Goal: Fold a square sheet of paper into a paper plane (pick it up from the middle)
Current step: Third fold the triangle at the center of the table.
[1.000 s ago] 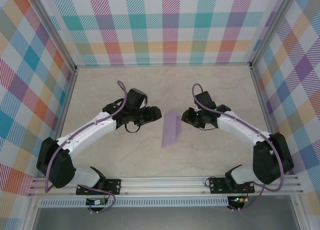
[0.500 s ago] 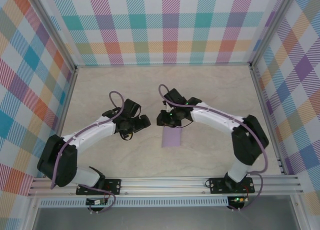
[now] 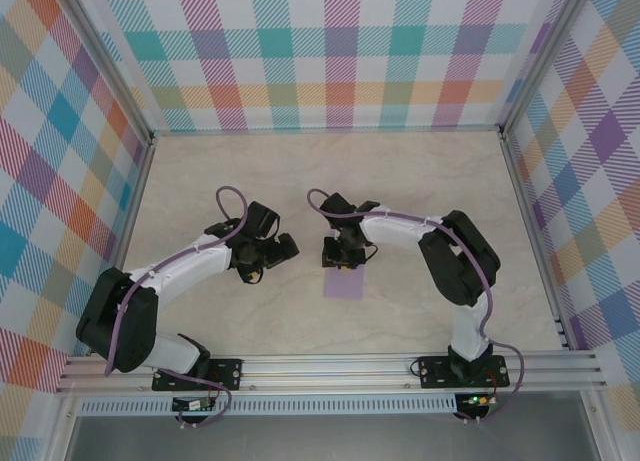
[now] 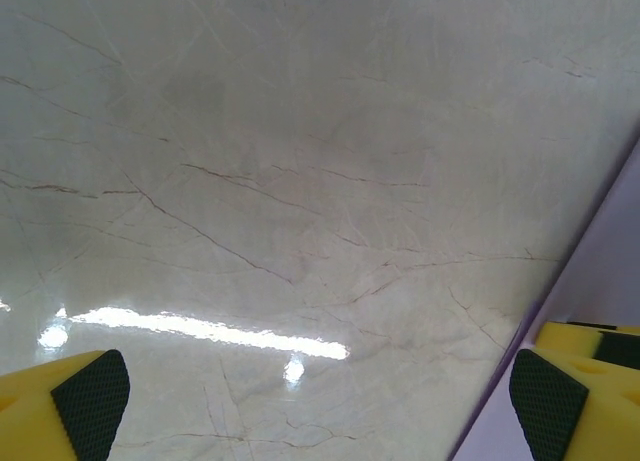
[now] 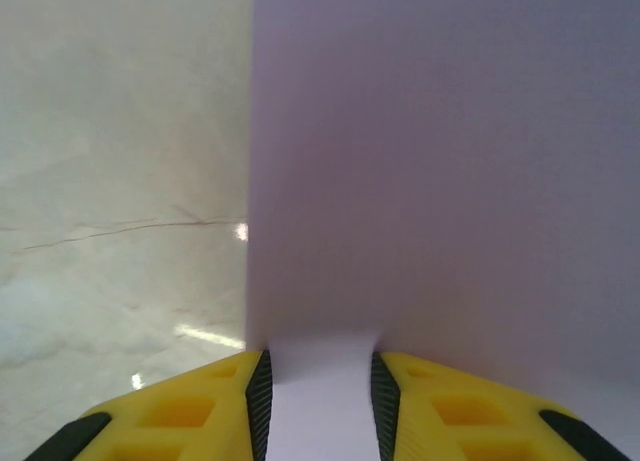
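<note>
The square sheet of paper (image 3: 345, 284) lies folded as a small lavender rectangle on the marble table, in the middle of the top view. My right gripper (image 3: 340, 259) is down over its middle. In the right wrist view the paper (image 5: 440, 161) spreads ahead, and a strip of it shows in the narrow gap of the right gripper (image 5: 318, 401); the pads stand apart, not pinching it. My left gripper (image 3: 285, 249) hovers just left of the paper, wide open and holding nothing. In the left wrist view the left gripper (image 4: 320, 411) frames bare table, with the paper's edge (image 4: 605, 281) at the right.
The marble tabletop (image 3: 230, 181) is walled by checked panels (image 3: 340, 51) on three sides. An aluminium rail (image 3: 330, 366) carrying both arm bases runs along the near edge. The right arm's elbow (image 3: 460, 256) bends out to the right of the paper.
The right arm has swung left and come down over the paper's middle. The paper went from a narrow slanted strip to a flat rectangle. The left gripper opened wider and drew back slightly.
</note>
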